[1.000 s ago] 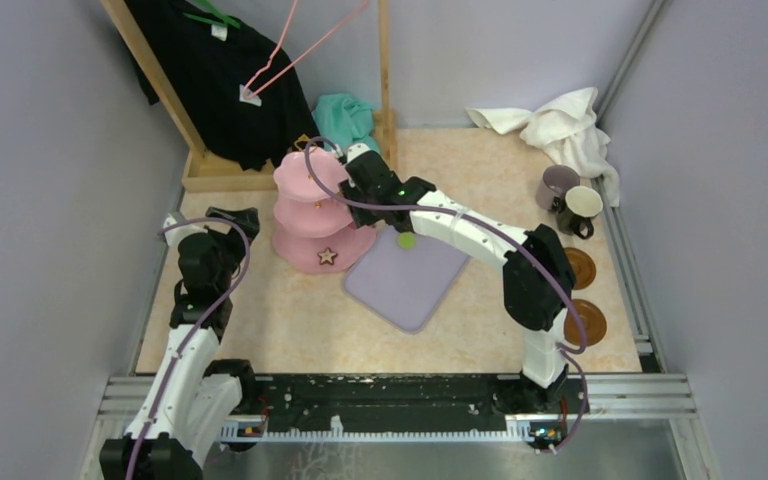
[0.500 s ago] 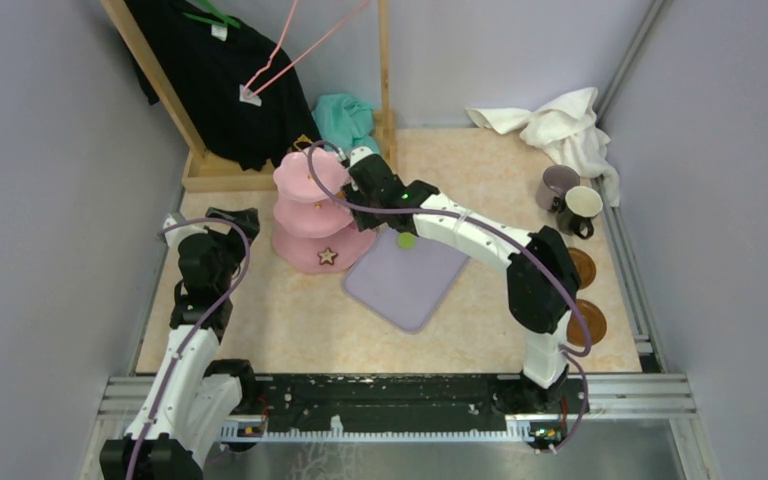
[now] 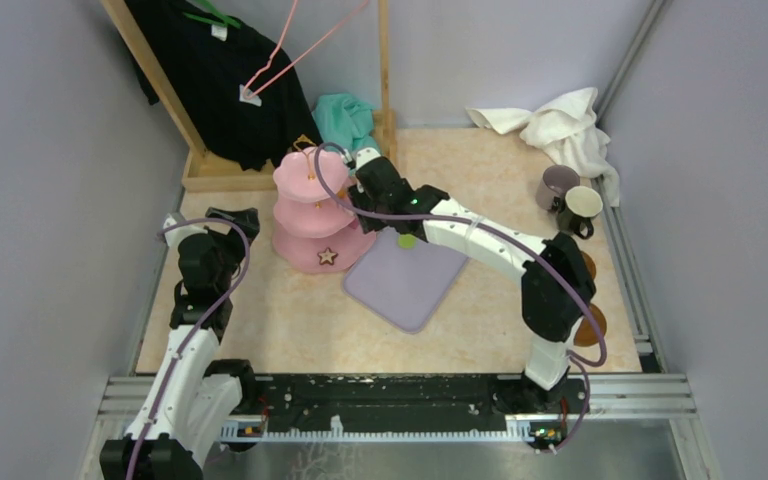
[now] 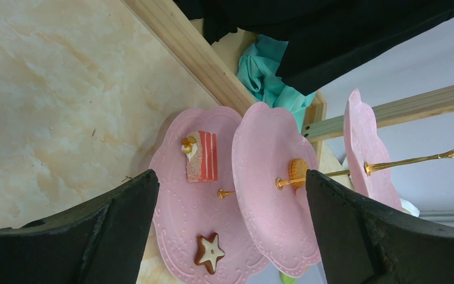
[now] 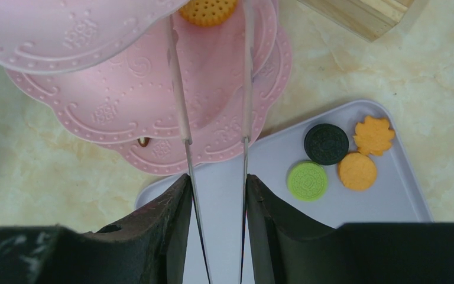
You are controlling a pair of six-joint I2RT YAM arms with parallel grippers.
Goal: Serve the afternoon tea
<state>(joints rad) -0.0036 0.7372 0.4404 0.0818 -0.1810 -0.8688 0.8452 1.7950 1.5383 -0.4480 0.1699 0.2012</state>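
The pink three-tier stand (image 3: 315, 215) stands left of centre. My right gripper (image 3: 358, 172) reaches over it and is shut on thin pink tongs (image 5: 180, 106). The tong arms straddle an orange round biscuit (image 5: 208, 9) on the middle tier (image 5: 124, 100); I cannot tell whether they touch it. A green round (image 5: 307, 180), a black round (image 5: 326, 144), an orange round (image 5: 357, 171) and an orange leaf (image 5: 373, 135) lie on the lilac tray (image 5: 284, 207). A brown star (image 4: 210, 253) and a cake slice (image 4: 202, 156) lie on the bottom tier. My left gripper (image 4: 230, 183) is open and empty, left of the stand.
Mauve mug (image 3: 557, 185) and cream mug (image 3: 582, 207) stand at the far right. Two brown saucers (image 3: 592, 322) lie partly hidden under my right elbow. A white cloth (image 3: 560, 125) lies at back right. A wooden rack (image 3: 200, 165) with dark clothes stands behind the stand.
My right arm has shifted slightly right and its elbow has swung out over the saucers. The tongs stay at the stand. The left arm has not moved.
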